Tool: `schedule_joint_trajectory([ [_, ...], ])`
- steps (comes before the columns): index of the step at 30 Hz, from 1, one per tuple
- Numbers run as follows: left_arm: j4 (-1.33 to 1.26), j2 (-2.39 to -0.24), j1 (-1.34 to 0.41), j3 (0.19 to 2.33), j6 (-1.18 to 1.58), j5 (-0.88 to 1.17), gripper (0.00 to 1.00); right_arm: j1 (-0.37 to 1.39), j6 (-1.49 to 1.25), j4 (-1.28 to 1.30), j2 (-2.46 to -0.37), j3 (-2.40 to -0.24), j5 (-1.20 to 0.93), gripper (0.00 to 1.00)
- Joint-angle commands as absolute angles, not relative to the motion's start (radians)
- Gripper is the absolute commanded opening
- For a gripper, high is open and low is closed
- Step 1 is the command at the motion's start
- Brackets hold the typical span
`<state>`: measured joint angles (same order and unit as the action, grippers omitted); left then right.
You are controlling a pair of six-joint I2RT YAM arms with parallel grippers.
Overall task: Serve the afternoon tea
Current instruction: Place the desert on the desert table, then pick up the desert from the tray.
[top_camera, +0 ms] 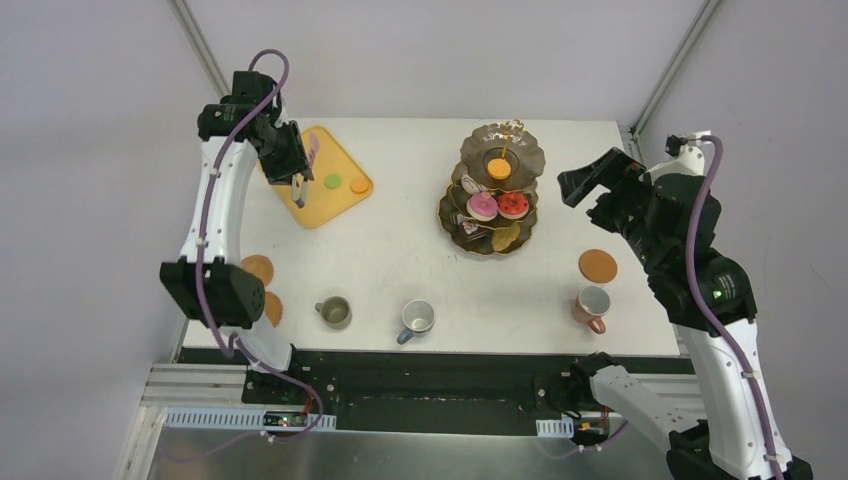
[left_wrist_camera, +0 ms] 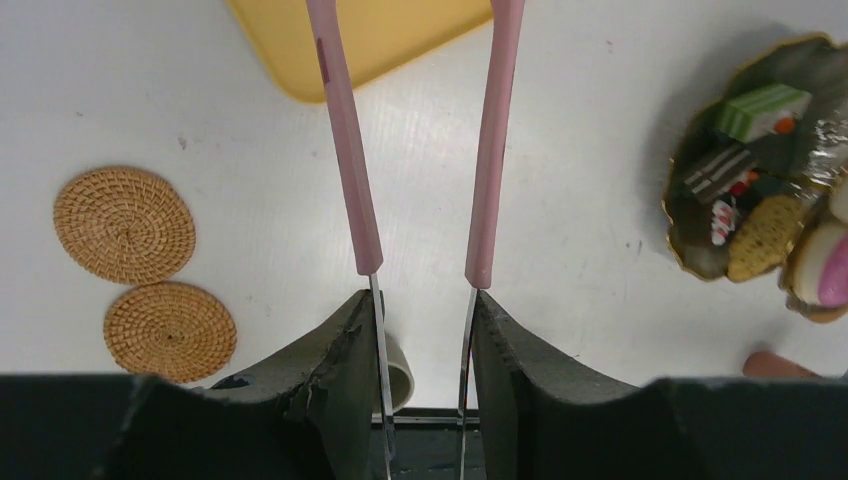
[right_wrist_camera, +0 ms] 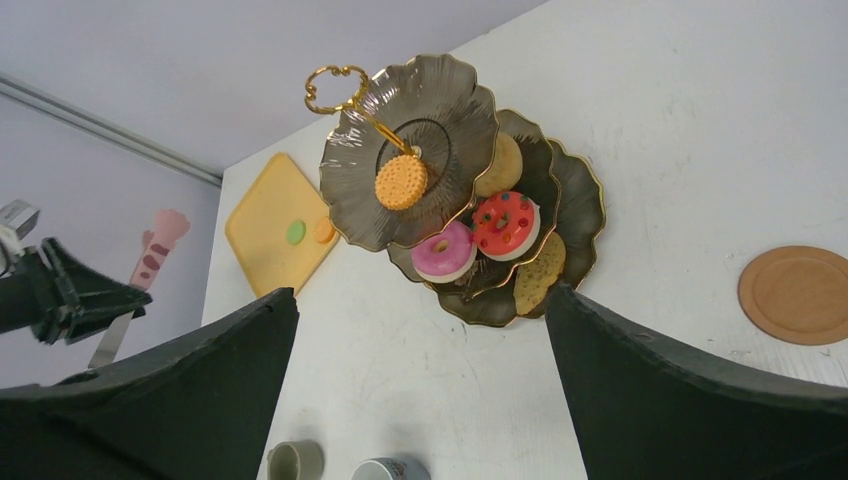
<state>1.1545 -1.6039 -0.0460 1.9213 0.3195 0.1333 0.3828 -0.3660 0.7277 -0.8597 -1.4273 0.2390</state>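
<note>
Left pincer [left_wrist_camera: 425, 300] clamps pink-handled metal tongs [left_wrist_camera: 345, 150]; right pincer [right_wrist_camera: 415, 295] wide, empty. Round green macaron [top_camera: 332, 181]: probably light, crumbly; pinch sides gently.

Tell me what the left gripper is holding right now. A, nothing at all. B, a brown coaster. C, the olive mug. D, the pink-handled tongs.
D: in the left wrist view the left gripper is closed on the pink-handled tongs, whose two arms run out from between its fingers toward the yellow tray.
</note>
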Motion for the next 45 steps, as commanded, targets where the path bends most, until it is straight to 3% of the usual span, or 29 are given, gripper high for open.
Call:
schedule_joint_trajectory([
  [1,1.115,-1.751,-0.008,1.937,0.324,0.163,0.38,0.379,-0.374,0.753,-0.874,-1.465,0.208,0.99],
  [9,1.187,-2.031,0.007,2.048,0.28,0.138,0.36,0.38,-0.384,0.762,-0.88,-1.459,0.235,0.99],
  [45,1.201,-2.253,-0.109,2.239,0.242,-0.058,0.37,0.379,-0.41,0.776,-0.889,-1.437,0.242,0.99],
])
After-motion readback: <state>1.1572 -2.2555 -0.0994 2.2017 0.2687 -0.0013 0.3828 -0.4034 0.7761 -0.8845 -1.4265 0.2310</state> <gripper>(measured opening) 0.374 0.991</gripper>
